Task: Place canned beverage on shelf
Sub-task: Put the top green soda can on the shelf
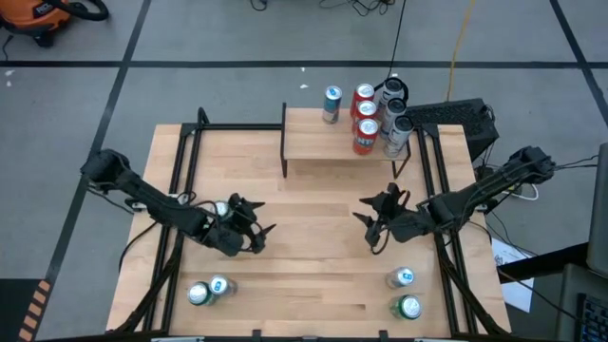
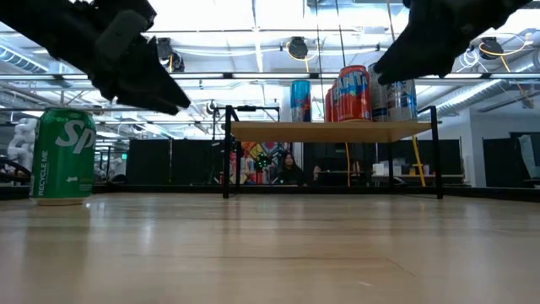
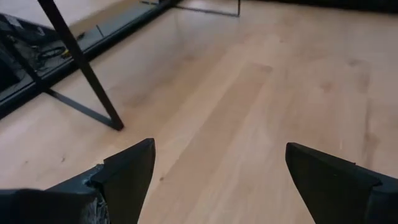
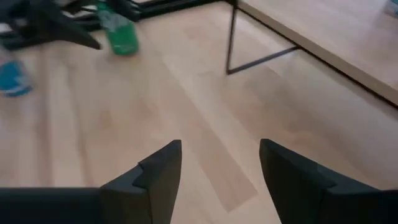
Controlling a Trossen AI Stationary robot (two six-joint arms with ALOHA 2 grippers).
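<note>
the left gripper (image 1: 255,226) hovers over the middle-left of the tabletop (image 1: 313,256), its fingers (image 3: 127,177) spread wide with nothing between them; in the left wrist view only bare wood lies ahead of them, with a black leg (image 3: 84,68) of the shelf beyond. behind these fingers, toward the front edge, stand a green can (image 1: 198,294) and a blue-and-white can (image 1: 219,285), just beside each other. ahead of both pairs of fingers, at the far side, stands the shelf (image 1: 332,142), a raised light-wood board on thin black legs. on it are a blue can (image 1: 332,104) standing apart toward the middle, then three red cans (image 1: 365,120) in a close row, and three silver cans (image 1: 395,119) touching them at the right end. the right gripper (image 1: 372,217) hangs over the middle-right of the tabletop, near the shelf's right front leg, its fingers (image 4: 158,174) parted and holding nothing. behind those fingers, near the front right corner, wait another blue-and-white can (image 1: 401,277) and another green can (image 1: 408,307), near each other but apart. in the low view a person (image 2: 291,171) shows in the room beyond the shelf
</note>
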